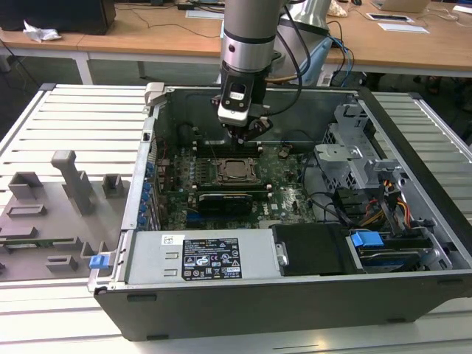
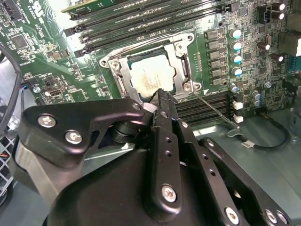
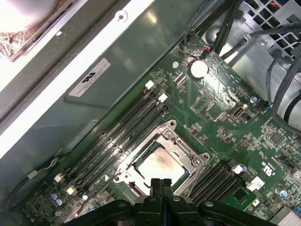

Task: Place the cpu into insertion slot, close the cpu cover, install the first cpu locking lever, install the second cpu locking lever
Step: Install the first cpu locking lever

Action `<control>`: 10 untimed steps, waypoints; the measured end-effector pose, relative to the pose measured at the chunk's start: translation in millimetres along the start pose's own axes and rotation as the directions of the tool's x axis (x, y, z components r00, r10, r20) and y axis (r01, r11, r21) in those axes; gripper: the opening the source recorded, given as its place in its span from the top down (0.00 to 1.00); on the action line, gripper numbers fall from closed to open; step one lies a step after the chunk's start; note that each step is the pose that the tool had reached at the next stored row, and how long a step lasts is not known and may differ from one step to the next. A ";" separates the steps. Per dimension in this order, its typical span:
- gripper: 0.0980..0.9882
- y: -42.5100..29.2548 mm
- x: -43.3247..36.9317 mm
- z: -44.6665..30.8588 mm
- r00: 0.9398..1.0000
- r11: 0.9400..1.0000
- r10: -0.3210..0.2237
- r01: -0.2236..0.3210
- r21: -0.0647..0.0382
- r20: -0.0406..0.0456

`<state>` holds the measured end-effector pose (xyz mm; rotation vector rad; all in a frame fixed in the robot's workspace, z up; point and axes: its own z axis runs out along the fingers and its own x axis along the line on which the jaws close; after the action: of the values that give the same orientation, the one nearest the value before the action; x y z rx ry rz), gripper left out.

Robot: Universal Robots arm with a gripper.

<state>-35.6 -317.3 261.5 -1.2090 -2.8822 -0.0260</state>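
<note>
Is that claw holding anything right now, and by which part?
Nothing: the gripper is shut and empty, just above the cpu seated under the cpu cover.

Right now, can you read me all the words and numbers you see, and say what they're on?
Big label on the grey box, exterior view: print too small to read.
White sticker on the case wall, first wrist view: blurred, unreadable.
cpu top, in both wrist views: faint print, too blurred.
Green motherboard: tiny white lettering, unreadable.
Nothing can be quoted.
</note>
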 end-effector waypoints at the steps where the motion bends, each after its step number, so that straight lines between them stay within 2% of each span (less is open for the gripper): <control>1: 0.99 0.0 0.0 0.0 1.000 1.000 -0.002 0.002 0.000 0.000; 10: 0.99 0.0 0.0 0.0 0.999 0.999 -0.032 0.032 0.001 0.000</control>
<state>-35.6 -317.3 261.4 -1.1626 -2.9009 -0.0258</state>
